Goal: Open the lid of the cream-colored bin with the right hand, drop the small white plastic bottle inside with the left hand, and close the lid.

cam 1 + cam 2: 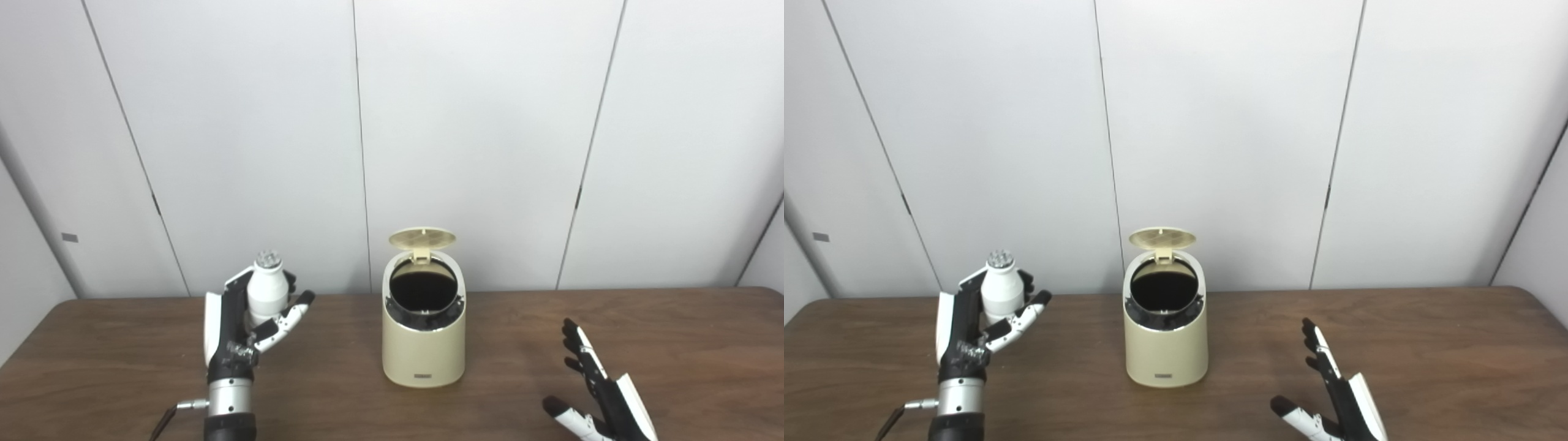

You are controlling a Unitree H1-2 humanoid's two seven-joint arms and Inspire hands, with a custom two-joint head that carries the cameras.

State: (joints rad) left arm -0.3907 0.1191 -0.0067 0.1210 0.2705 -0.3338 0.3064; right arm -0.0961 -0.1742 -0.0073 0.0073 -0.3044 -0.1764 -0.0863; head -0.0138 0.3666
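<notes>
1. The left hand (254, 321) cradles the small white plastic bottle (267, 293) at nine o'clock of the cream-coloured cylindrical bin (423, 334); its fingers are closed round the body.
2. The right hand (591, 392) rests at four o'clock, fingers spread, holding nothing.
3. The bottle stands upright, long axis vertical, silver cap up.
4. The round hinged lid (422, 238) stands raised at twelve o'clock; the dark mouth faces up.
5. Risk, as I judge it: the grip may let the bottle slip in transit; a low approach could strike the rim or knock the lid shut.
</notes>
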